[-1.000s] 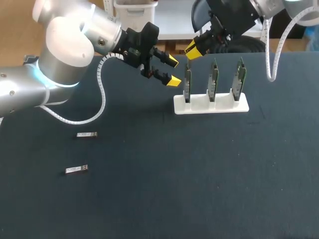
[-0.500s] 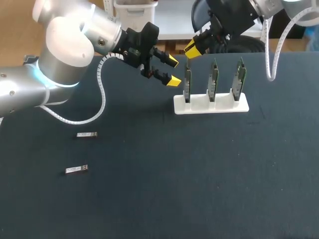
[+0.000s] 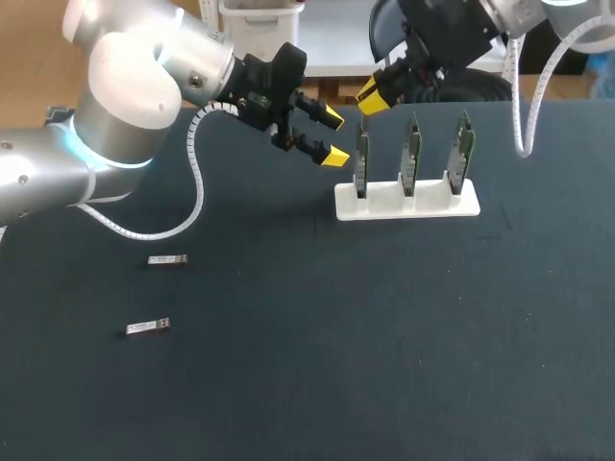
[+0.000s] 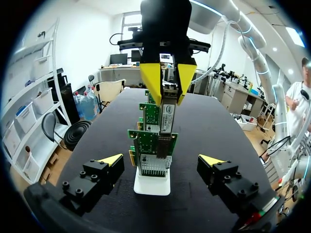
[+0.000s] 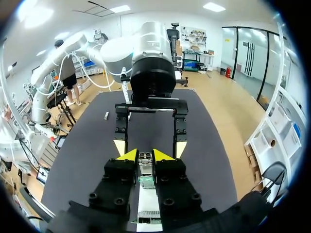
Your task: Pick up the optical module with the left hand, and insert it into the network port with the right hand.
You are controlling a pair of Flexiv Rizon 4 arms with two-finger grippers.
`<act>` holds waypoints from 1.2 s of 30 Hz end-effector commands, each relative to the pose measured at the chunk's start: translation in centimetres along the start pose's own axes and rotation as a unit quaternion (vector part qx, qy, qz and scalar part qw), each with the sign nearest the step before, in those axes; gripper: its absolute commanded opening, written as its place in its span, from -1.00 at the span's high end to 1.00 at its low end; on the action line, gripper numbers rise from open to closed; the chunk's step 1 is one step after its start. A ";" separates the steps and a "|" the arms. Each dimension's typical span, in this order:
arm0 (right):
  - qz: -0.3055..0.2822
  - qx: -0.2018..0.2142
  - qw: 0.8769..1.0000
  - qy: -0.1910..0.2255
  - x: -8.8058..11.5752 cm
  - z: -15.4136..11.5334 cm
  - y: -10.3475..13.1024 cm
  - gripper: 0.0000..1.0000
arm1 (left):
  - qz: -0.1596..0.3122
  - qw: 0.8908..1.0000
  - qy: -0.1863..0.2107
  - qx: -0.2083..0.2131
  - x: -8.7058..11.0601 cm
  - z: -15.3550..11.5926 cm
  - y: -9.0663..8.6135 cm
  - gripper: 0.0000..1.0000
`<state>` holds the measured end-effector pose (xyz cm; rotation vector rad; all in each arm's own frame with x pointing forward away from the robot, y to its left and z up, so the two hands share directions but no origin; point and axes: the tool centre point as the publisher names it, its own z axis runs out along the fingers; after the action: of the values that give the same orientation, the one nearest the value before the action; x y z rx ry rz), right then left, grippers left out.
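the optical module (image 4: 166, 114) stands upright, clamped between the yellow tips of the right gripper (image 4: 167, 80). its lower end is at the port cage of the nearest network card (image 4: 146, 145); whether it has entered i cannot tell. that card is the end one of three in a white rack (image 3: 406, 202). the left gripper (image 3: 327, 134) hangs just beside it, fingers apart, holding nothing. a second module (image 3: 167, 259) and a third module (image 3: 148, 327) lie well apart from the rack on the dark table (image 3: 384, 336).

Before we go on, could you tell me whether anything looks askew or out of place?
Nothing stands out: the three boards stand upright in the white rack, and the right pincer holds the optical module over the end board.
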<state>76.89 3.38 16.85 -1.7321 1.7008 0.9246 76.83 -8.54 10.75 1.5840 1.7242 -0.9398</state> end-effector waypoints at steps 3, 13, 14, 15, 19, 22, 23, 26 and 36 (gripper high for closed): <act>0.001 0.002 1.000 0.001 0.1 0.3 0.0 1.00 | -0.001 1.000 0.002 -0.002 0.0 0.0 -0.1 -1.00; 0.001 0.002 1.000 0.004 0.2 0.6 -0.1 1.00 | -0.001 1.000 0.002 -0.002 0.0 0.0 -0.1 -1.00; 0.002 0.003 1.000 0.005 0.3 0.6 -0.1 1.00 | -0.001 1.000 0.002 -0.002 0.0 0.0 -0.1 -1.00; 0.004 0.004 1.000 0.005 0.4 0.7 -0.1 1.00 | -0.001 1.000 0.002 -0.002 0.0 0.0 -0.1 -1.00; 0.009 0.004 1.000 0.003 0.5 0.7 -0.2 1.00 | -0.001 1.000 0.002 -0.002 0.0 0.0 -0.1 -1.00; 0.014 0.005 1.000 0.002 0.5 0.7 -0.1 0.32 | -0.001 1.000 0.002 -0.002 0.0 0.0 -0.1 -1.00; 0.016 0.004 1.000 0.000 0.5 0.7 -0.1 -1.00 | -0.001 1.000 0.002 -0.002 0.0 0.0 -0.1 -1.00; 0.020 0.008 1.000 -0.006 0.4 0.5 -0.1 -1.00 | -0.001 1.000 0.002 -0.002 0.0 0.0 -0.1 -1.00; 0.038 -0.007 0.998 -0.052 -0.1 -1.2 0.1 -1.00 | -0.001 1.000 0.002 -0.002 0.0 0.0 -0.1 -1.00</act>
<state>76.73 3.31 17.54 -1.6131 1.7216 1.0240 76.83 -8.54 10.75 1.5840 1.7242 -0.9398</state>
